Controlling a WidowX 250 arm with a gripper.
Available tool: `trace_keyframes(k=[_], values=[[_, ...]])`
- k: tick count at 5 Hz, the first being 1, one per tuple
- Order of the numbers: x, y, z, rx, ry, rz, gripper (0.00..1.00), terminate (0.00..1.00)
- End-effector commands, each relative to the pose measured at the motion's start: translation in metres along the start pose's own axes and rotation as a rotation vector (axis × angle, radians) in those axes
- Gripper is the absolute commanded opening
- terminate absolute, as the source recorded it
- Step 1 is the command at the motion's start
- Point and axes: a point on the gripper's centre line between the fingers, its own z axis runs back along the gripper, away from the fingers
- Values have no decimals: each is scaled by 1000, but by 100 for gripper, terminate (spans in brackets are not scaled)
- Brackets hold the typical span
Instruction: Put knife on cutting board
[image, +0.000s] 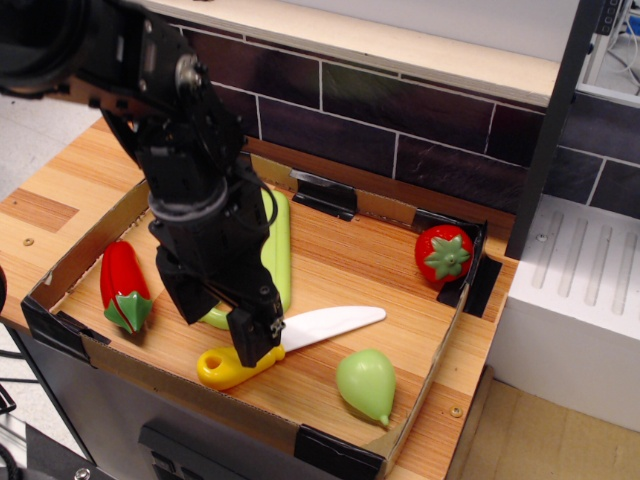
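Grasp step: end effector (255, 345) down on the yellow handle of the knife (300, 338); finger spacing cannot be told. Next, judged: clamp the handle, lift, carry to the cutting board (276, 250).

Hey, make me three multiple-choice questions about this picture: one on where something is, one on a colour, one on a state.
1. Where does the strawberry sit in the tray?
A. back right corner
B. front left corner
C. on the cutting board

2. What colour is the knife handle?
A. red
B. yellow
C. black

3. Where is the knife now?
A. on the cutting board
B. lifted clear of the tray
C. lying on the tray floor

Answers:
1. A, it sits by the far right wall.
2. B, the handle under the tool is yellow.
3. C, blade flat on wood, off the board.
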Motion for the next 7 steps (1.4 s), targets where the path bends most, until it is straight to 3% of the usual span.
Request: trace_keyframes(k=[1,3,4,6,7], values=[[2,0,-15,31,-5,-4,100,0],[-3,-8,-16,15,24,18,100,0],[-6,-11,-16,8,34,19,0,0],[-5,-8,-16,9,12,13,0,0],[-3,-10,3,1,-65,-49,0,0]])
